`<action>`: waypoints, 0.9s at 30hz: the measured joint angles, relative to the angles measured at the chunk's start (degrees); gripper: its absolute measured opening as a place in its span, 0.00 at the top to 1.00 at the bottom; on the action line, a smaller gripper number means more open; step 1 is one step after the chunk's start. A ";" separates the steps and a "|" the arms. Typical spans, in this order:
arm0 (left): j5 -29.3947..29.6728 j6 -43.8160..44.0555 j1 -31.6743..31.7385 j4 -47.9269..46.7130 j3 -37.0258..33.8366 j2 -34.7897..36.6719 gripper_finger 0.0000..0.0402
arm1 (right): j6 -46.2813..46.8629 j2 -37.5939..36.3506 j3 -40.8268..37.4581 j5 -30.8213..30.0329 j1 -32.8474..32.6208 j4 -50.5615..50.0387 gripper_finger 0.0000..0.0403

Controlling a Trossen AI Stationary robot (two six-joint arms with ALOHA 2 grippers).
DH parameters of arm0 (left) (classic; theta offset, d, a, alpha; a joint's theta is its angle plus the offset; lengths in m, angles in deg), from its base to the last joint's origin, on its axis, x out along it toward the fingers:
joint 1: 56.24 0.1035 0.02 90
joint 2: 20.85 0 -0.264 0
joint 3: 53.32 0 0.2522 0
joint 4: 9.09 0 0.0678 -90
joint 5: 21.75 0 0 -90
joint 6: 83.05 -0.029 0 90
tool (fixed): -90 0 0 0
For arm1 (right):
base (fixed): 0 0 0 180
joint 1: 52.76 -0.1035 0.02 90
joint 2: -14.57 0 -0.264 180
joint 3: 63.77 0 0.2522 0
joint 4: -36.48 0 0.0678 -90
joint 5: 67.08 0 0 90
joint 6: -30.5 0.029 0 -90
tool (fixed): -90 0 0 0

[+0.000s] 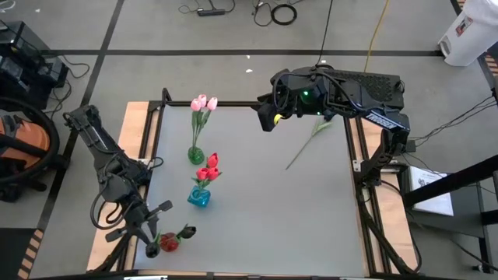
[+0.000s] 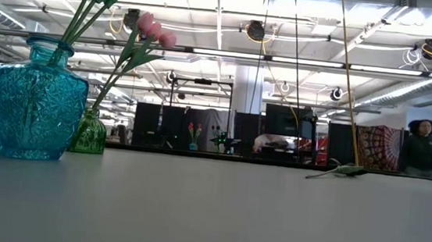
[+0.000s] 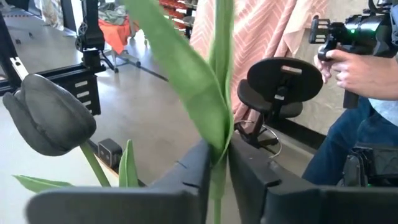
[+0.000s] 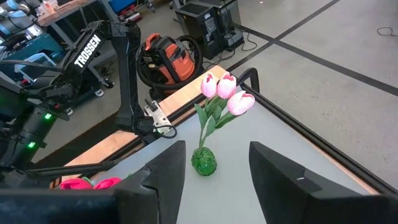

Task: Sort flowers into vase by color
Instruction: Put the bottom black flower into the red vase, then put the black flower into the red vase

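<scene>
The left claw (image 3: 217, 180) hangs well above the near left corner of the bench (image 1: 264, 194), its two dark fingers (image 3: 186, 177) set narrowly on either side of a green stem and leaf (image 3: 214, 93); they stand so near the stem that a firm pinch or a loose one cannot be told. Just beside that stem hangs a black tulip bud (image 3: 50, 121), and in the high view the claw hovers over a small red vase (image 1: 169, 243) with dark buds (image 1: 187, 232) leaning out of it. Farther along the bench from this claw stands a blue vase (image 1: 199, 197) carrying red tulips (image 1: 210, 165), then a green vase (image 1: 195, 155) with pink tulips (image 1: 204, 103). Well apart, at the far side, the right claw (image 4: 214, 171) hangs above the bench with its fingers partly open and nothing between them, looking toward the green vase. Near that claw a lone flower stem (image 1: 307, 144) lies flat on the bench.
</scene>
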 joint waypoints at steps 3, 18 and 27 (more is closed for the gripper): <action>0.00 0.00 0.00 0.04 0.00 0.02 0.77 | 0.00 0.00 0.00 0.00 0.02 0.01 0.58; 4.33 -0.09 0.00 0.00 0.00 1.33 0.48 | 0.00 0.00 0.00 0.00 0.00 0.01 0.58; 16.41 -0.11 0.02 0.00 0.00 7.21 0.48 | -0.01 0.00 0.00 0.00 0.01 0.01 0.58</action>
